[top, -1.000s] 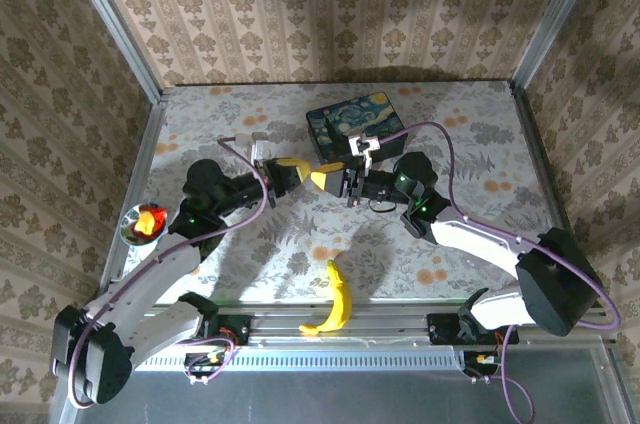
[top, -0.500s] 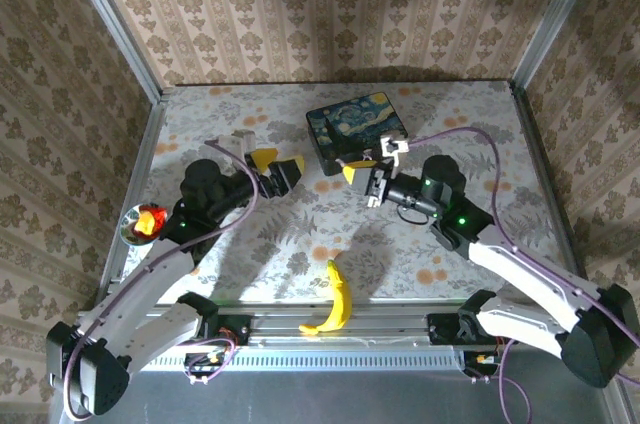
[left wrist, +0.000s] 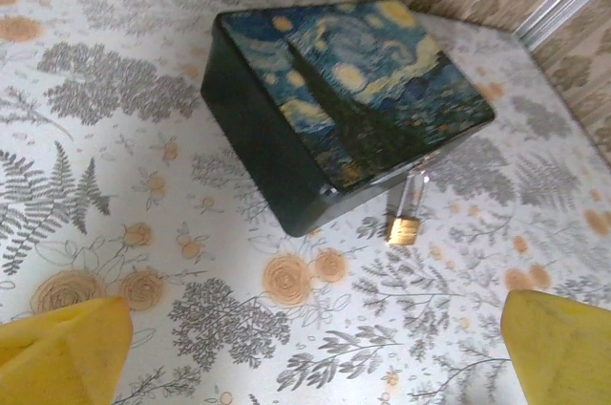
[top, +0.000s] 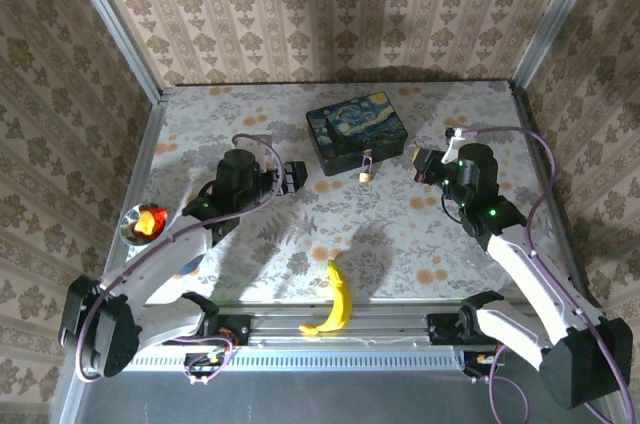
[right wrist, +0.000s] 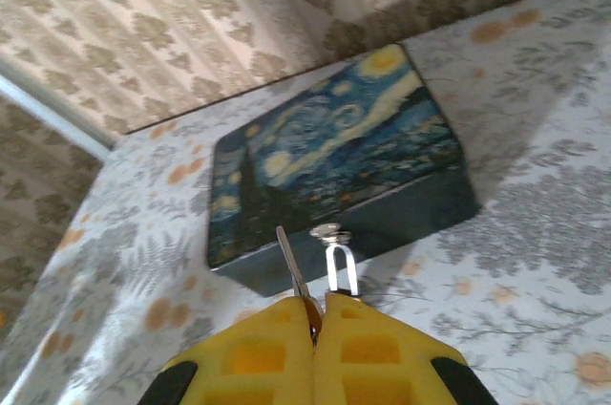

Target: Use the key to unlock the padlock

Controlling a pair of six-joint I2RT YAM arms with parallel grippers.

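Note:
The small brass padlock (top: 366, 173) (left wrist: 405, 228) hangs by its silver shackle (right wrist: 341, 267) from the clasp on the front of the painted box (top: 355, 130) (left wrist: 344, 104) (right wrist: 329, 161) and rests on the table. My left gripper (top: 292, 176) (left wrist: 315, 367) stands open to the left of the padlock, its yellow fingertips (left wrist: 62, 352) wide apart with nothing between them. My right gripper (top: 420, 162) (right wrist: 318, 324) is to the right of the padlock and shut on the key (right wrist: 292, 266). The thin blade of the key sticks out toward the box, just left of the shackle.
A banana (top: 335, 301) lies near the table's front edge. A small bowl (top: 131, 227) holding something red and orange sits at the left edge. Patterned walls and metal rails close in the flowered table on three sides.
The two grippers met in front of the box a second ago. The left one has opened and drawn back left, leaving the key in the right one; the right arm has pulled away right with the key.

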